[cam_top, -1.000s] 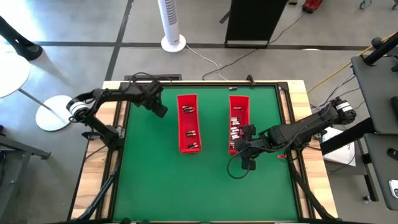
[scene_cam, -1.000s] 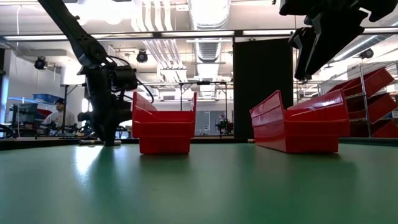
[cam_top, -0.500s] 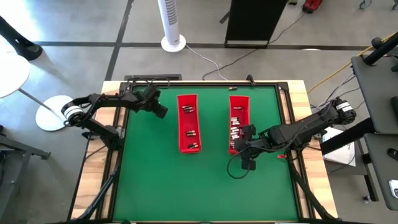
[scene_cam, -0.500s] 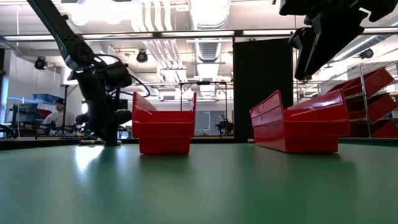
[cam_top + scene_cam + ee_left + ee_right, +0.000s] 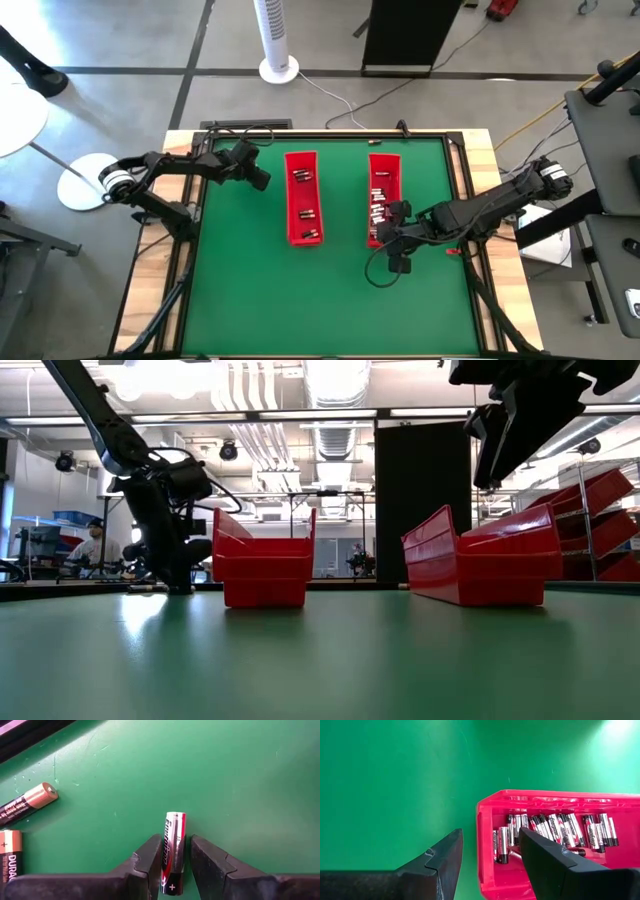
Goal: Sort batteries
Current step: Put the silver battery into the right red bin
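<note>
My left gripper (image 5: 260, 181) is low over the green table near its far left corner, left of the left red tray (image 5: 291, 200), and is part open around a silver, red and black battery (image 5: 174, 840). Two copper-and-black batteries (image 5: 30, 802) (image 5: 9, 856) lie flat on the table beside it. My right gripper (image 5: 388, 228) hangs open, high above the near end of the right red tray (image 5: 487, 850), touching nothing. That tray holds several batteries (image 5: 555, 832); a few batteries (image 5: 307, 213) lie in the left tray. My left gripper has the battery between its two fingers, not yet pinched, at the end marked plus. The fingers slant down and lie along the battery, whose other end (image 5: 175, 816) sticks out ahead of them. Whether that end touches the table I cannot tell.
Both trays stand lengthwise, side by side, in the far half of the table (image 5: 330, 300). Open green surface fills the near half and the strip between the trays. A raised black rim (image 5: 30, 732) runs close past the left gripper.
My left gripper has tipped from steep to more slanted, its wrist swinging toward the table's left edge and sinking a little, while its fingertips stayed low at the same spot. Its fingers have kept the same gap.
</note>
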`<action>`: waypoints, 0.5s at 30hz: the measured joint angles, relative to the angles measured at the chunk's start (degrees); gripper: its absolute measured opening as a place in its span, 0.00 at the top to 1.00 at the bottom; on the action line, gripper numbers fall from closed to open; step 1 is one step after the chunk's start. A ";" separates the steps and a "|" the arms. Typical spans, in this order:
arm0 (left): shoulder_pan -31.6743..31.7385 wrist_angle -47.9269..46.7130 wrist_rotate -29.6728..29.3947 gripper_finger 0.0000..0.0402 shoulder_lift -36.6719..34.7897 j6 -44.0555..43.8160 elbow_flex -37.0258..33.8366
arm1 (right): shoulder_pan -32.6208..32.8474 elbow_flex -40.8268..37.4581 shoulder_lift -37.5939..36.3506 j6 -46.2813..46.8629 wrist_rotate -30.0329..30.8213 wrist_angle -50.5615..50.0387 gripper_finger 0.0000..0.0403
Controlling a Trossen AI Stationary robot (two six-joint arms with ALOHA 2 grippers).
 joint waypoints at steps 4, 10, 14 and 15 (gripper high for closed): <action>0.00 -0.47 0.02 0.79 0.00 -1.04 0.02 | 0.00 0.00 0.00 0.49 -0.03 -0.24 0.54; 0.07 -1.16 -0.04 0.72 0.00 -0.69 0.02 | 0.00 0.00 0.00 0.41 -0.03 -0.21 0.54; 0.11 -3.64 -0.21 0.67 -0.07 -0.71 0.76 | 0.00 0.00 0.00 0.43 -0.03 -0.22 0.54; 0.11 -4.70 -0.19 0.66 -0.07 -0.73 1.10 | 0.00 0.00 0.00 0.43 -0.03 -0.22 0.54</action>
